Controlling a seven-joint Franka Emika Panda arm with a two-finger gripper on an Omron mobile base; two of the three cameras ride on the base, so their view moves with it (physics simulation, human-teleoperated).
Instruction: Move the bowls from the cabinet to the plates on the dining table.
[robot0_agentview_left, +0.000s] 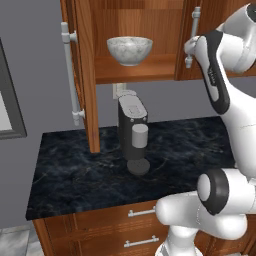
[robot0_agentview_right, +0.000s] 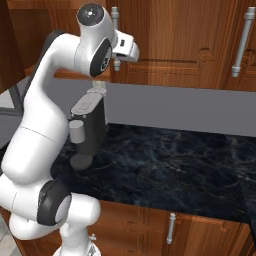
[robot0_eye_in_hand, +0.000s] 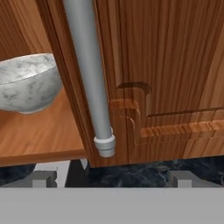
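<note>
A white-grey marbled bowl (robot0_agentview_left: 130, 50) stands upright on the wooden shelf (robot0_agentview_left: 135, 70) of the reddish-brown cabinet (robot0_agentview_left: 150, 15), whose left door (robot0_agentview_left: 85, 75) hangs open. The right door (robot0_eye_in_hand: 175, 65) is closed. My gripper (robot0_eye_in_hand: 113, 178) is open, and its two grey fingertips (robot0_eye_in_hand: 43, 178) stand wide apart just below the lower end of that door's silver bar handle (robot0_eye_in_hand: 89, 74). In the hand view the bowl (robot0_eye_in_hand: 26, 83) lies left of the handle, apart from the gripper. The plates and the dining table are out of view.
A dark coffee machine (robot0_agentview_left: 132, 130) stands on the black marble counter (robot0_agentview_left: 80, 175) under the shelf. Drawers (robot0_agentview_left: 142, 212) with short silver handles sit below the counter. Further right is another closed cabinet door with a bar handle (robot0_agentview_right: 242, 42). A grey wall (robot0_agentview_right: 190, 107) backs the counter.
</note>
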